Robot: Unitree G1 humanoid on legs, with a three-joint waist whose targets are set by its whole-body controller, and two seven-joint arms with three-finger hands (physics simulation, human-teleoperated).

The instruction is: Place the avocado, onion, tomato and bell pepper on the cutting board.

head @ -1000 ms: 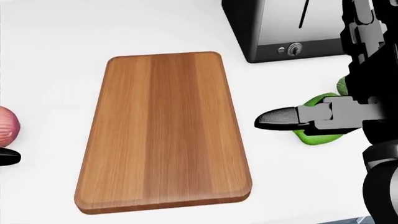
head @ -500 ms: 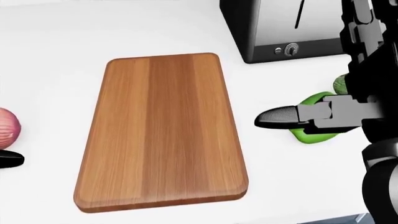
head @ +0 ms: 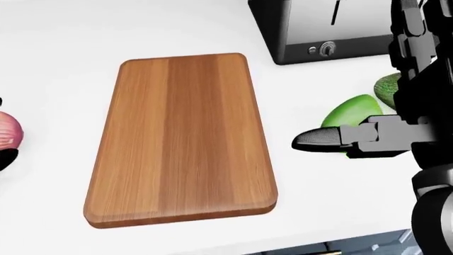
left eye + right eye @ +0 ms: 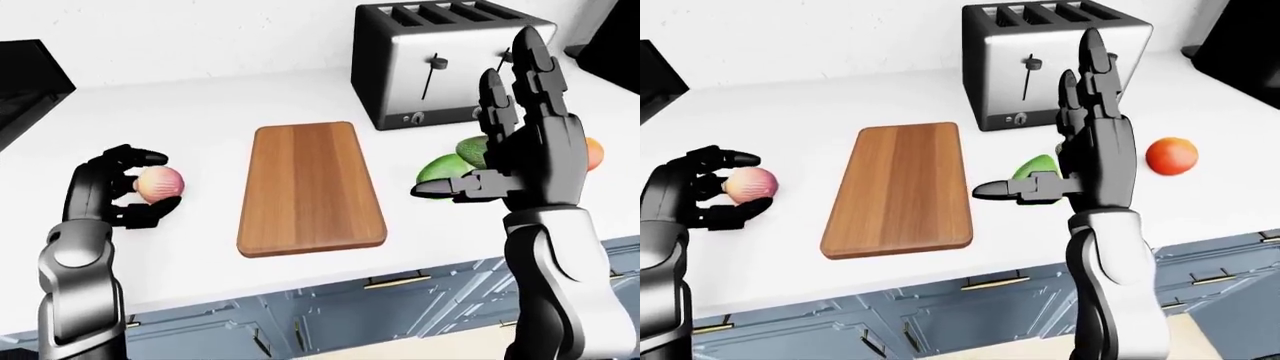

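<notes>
White counter (image 4: 200, 112), toaster (image 4: 440, 60) at top right. Cutting board (image 4: 312, 187) bare. Left hand (image 4: 115, 196) curled around onion (image 4: 160, 182). Right hand (image 4: 520, 150) raised, fingers spread. Bell pepper (image 3: 350, 114), avocado (image 3: 389, 87) behind it; tomato (image 4: 1171, 156) farther right.

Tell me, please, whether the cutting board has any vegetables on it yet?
Empty: the cutting board shows bare wood; the onion sits in the left hand beside it.
</notes>
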